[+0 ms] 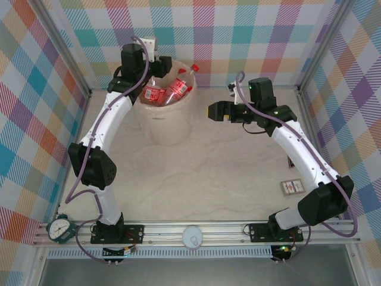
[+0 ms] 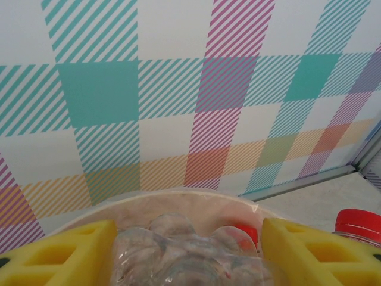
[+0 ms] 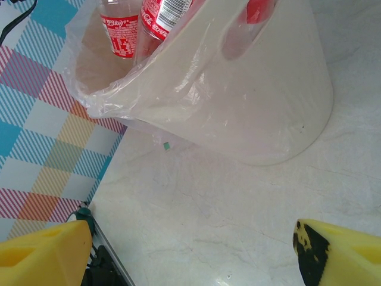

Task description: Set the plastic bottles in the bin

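The left end effector straddles a bottle over the heaped bin, grip unclear; the right end effector gapes empty. Released, it may roll off onto the counter.

I've got the bin standing on the table, far side, left of centre. The bottles are piled inside it, one neck poking up over the far right rim. My left gripper hangs over the bin's far left edge. On its wrist view one bottle lies between the fingers, another just right of them. My right gripper sits right of the bin, apart from it, facing it. A small box lies near right, beside the right arm. On the near rail: a dial left, a disc centre.
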You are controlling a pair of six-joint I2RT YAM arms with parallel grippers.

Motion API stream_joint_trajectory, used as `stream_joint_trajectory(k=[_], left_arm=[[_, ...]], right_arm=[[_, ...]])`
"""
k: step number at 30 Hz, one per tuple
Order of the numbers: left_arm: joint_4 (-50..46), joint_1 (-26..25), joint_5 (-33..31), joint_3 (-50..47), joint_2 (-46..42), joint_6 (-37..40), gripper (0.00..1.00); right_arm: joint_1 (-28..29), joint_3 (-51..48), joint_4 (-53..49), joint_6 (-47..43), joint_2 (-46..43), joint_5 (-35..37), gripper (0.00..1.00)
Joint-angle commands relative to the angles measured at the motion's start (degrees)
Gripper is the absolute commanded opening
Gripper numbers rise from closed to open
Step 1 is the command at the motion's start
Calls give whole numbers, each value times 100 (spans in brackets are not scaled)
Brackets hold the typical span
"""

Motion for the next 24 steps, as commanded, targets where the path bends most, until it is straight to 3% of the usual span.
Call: stream_joint_trajectory(k=[1,7,11,19,24], left_arm=[[-1490,-3,-123,-476,461,161,59],[-1392,36,-409,-701,376,63,73],[-1256,120,-520,-693,184,-121,88],[-1067,232,-452,-552,-327,-180,100],[-729,312,-67,-595,-784,-390,100]], right_arm=[[69,174,61,6,64,-106,88],[105,258,120,12,113,-94,88],[113,361,125,7,136,-85,89],[133,401,127,1,137,-76,89],[136,443,129,-35,155,-36,89]])
